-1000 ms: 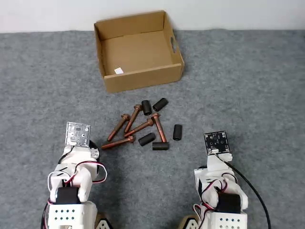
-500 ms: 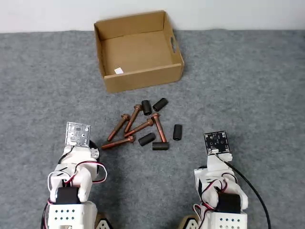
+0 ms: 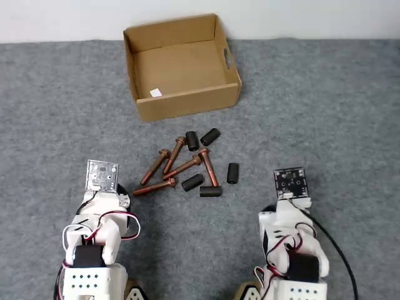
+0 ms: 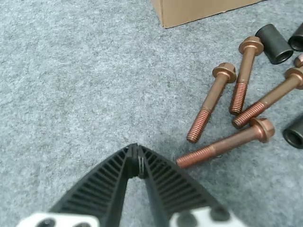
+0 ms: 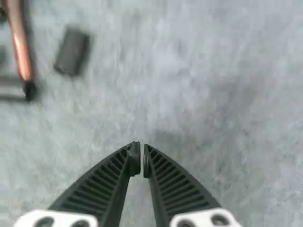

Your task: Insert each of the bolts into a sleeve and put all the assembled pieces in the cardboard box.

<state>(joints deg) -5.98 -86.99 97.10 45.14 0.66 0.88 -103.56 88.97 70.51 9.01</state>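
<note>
Two robot arms sit folded at the near edge of a grey carpet [image 3: 350, 112], the left arm [image 3: 94, 244] beside the right arm [image 3: 292, 250]. Both are drawn back and low, which leaves the parts open to the overhead camera. It looks like a resting pose ahead of a first pick.

At the left arm's tip, the left gripper [image 4: 137, 152] hangs just above the carpet, its ribbed black fingers pressed together and holding nothing. The right gripper [image 5: 138, 152] is likewise closed and empty, aimed at bare carpet.

Just beyond them, mid-table, lie the loose parts. Five copper bolts [image 3: 184, 167] are fanned in a rough cluster. The closest bolt [image 4: 222, 145] lies near the left gripper, its threaded end toward the claw, so it seems the handiest to grasp. Five short black sleeves [image 3: 192, 140] are scattered among and around the bolts. One lone sleeve [image 3: 232, 173] lies slightly apart on the right arm's side. Another sleeve sits at a bolt's tip, though whether they touch is unclear. No bolt appears inserted.

Farthest away stands the open cardboard box [image 3: 187, 103], near the parts. It holds a small white scrap [image 3: 155, 93] and no assembled pieces, so the task seems barely begun.
</note>
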